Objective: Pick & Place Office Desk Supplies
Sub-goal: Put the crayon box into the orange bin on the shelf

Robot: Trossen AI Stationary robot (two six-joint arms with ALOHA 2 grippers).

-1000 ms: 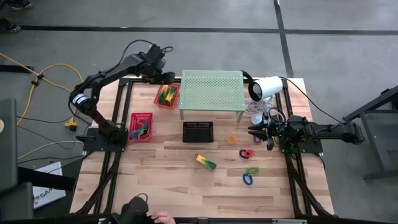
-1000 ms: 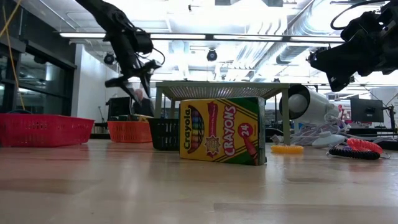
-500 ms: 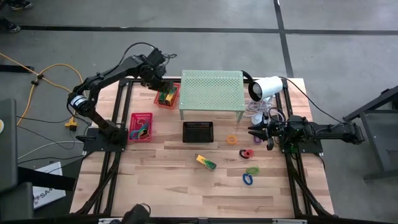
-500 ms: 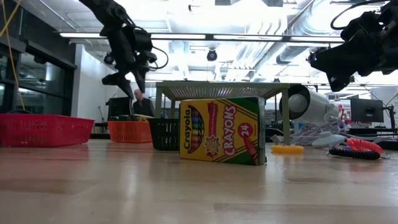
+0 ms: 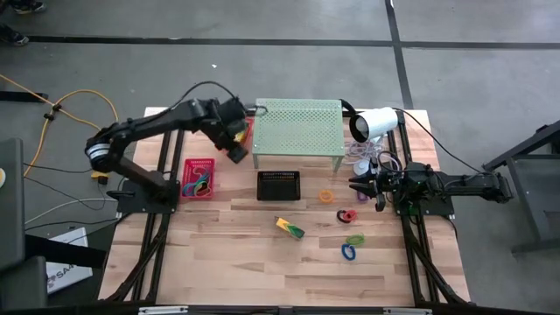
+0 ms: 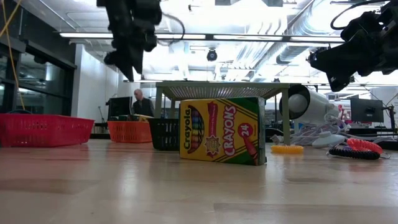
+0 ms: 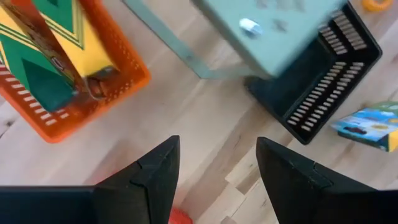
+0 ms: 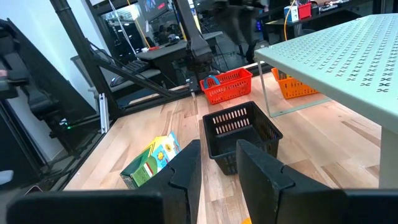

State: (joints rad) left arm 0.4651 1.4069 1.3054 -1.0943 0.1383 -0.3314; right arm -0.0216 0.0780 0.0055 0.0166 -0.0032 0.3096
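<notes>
A yellow-and-green crayon box lies on the table near the middle; it stands close in the low view. Two more such boxes sit in the orange basket. Orange, red, green and blue loops lie on the right part of the table. My left gripper hovers open and empty beside the orange basket, at the shelf's left leg; its fingers frame bare wood. My right gripper waits open above the loops.
The pale-green perforated shelf stands at the far middle, with a black basket in front of it. A red basket with loops sits at the left. A white lamp-like device and cables fill the far right corner.
My left gripper has left the spot over the orange basket, moving toward the near edge, and has risen in the low view. The right arm has kept still.
</notes>
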